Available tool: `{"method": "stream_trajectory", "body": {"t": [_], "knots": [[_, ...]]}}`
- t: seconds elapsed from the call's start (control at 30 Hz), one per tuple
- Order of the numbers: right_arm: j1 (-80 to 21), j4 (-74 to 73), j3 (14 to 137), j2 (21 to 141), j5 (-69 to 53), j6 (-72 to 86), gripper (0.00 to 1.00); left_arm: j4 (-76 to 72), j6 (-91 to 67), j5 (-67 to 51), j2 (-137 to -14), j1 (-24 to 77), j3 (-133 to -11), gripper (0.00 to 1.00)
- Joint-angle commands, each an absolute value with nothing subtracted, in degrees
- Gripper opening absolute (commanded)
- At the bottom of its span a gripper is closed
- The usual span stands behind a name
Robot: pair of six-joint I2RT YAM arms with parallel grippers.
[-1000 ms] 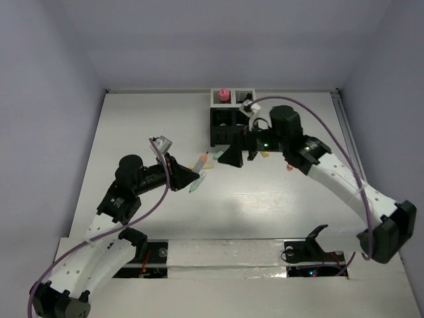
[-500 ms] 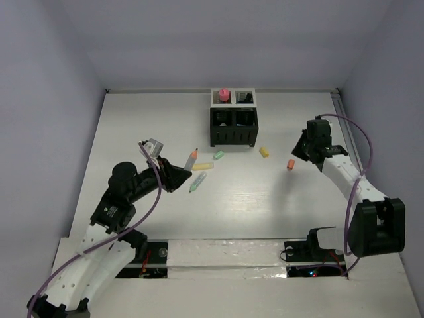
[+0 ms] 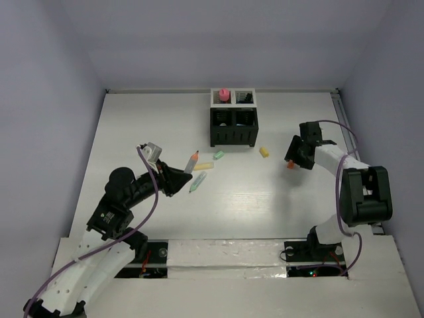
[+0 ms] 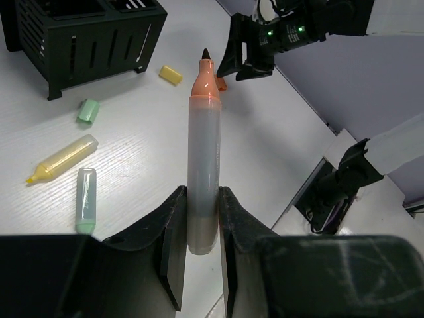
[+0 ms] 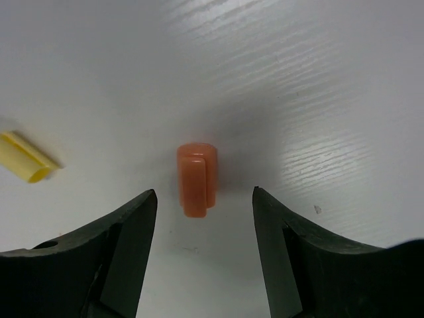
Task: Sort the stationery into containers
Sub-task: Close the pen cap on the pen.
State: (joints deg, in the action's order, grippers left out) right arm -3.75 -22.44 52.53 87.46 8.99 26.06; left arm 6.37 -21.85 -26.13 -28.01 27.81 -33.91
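**Stationery partly sorted: marker pinched on my left, orange cap framed on my right**

My left pincer (image 4: 202, 205) is pressed together on the lower barrel of the orange-tipped marker (image 4: 203, 165). The marker is clear of the table (image 3: 132, 126), with its bare dark nib pointing to the top of the left wrist view. In the top view it sits left of centre.

My right pincer (image 5: 203, 193) is spread and holds nothing. Its two fingers stand either side of the orange cap (image 5: 197, 179), which lies on the table in the middle of the right wrist view. Neither finger touches it. In the top view that cap is at the right, well apart from the organizer (image 3: 233, 126) at upper centre.

The pink tube (image 3: 224, 95) already stands in the organizer's rear left compartment. Something dark sits in the compartment beside it, too small for me to name.

On the table near centre lie:
- the yellow cap (image 3: 264, 152)
- the green cap (image 3: 218, 156)
- the yellow highlighter (image 3: 203, 166)
- a pale green pen (image 3: 197, 183)

I judge the step in hand to be picking up the orange cap. My right fingers need to drop a little and close squarely across the cap's narrow sides so it does not squirt out. The cap looks like a match for the open marker, so the cap and marker may need joining before either goes in. Otherwise my left arm must carry the marker to the organizer and tip it nib-up over a compartment.
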Motion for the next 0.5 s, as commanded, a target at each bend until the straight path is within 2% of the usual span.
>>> {"method": "stream_trajectory", "body": {"t": [0.0,0.27,0.47], "knots": [[-3.5,-22.2,55.3,90.0,9.1,23.7,0.65,4.7,-21.2,-25.8,-27.5,28.6,-35.8,0.00],[-3.5,-23.2,58.0,95.2,10.5,22.5,0.61,4.7,-21.2,-25.8,-27.6,28.6,-35.8,0.00],[-4.1,-23.8,59.1,97.2,11.9,22.4,0.48,4.6,-21.2,-25.8,-28.5,28.6,-35.7,0.00]]}}
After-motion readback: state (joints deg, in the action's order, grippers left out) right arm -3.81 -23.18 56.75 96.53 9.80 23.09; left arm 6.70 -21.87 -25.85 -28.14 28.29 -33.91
